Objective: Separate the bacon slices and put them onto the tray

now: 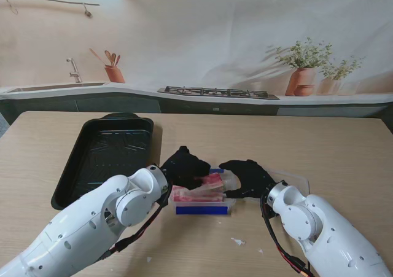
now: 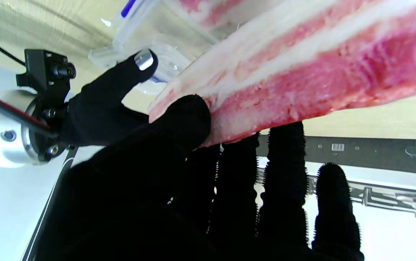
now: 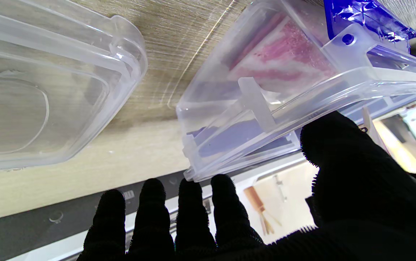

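Observation:
My left hand (image 1: 184, 166) is shut on a pink and white bacon slice (image 1: 212, 182), lifted just over the clear container (image 1: 202, 204) with blue clips. In the left wrist view the slice (image 2: 302, 69) is pinched between thumb (image 2: 186, 119) and fingers (image 2: 284, 152). More bacon (image 3: 284, 61) lies inside the container (image 3: 266, 108). My right hand (image 1: 249, 177) is at the container's right end, with its thumb (image 3: 338, 152) against the rim and its fingers (image 3: 190, 203) straight and apart. The black tray (image 1: 107, 154) lies to the left, with no bacon visible in it.
The container's clear lid (image 1: 293, 180) lies on the table just right of my right hand, and shows beside the box in the right wrist view (image 3: 48, 90). Small white scraps (image 1: 237, 241) lie on the wood nearer to me. A counter runs along the far edge.

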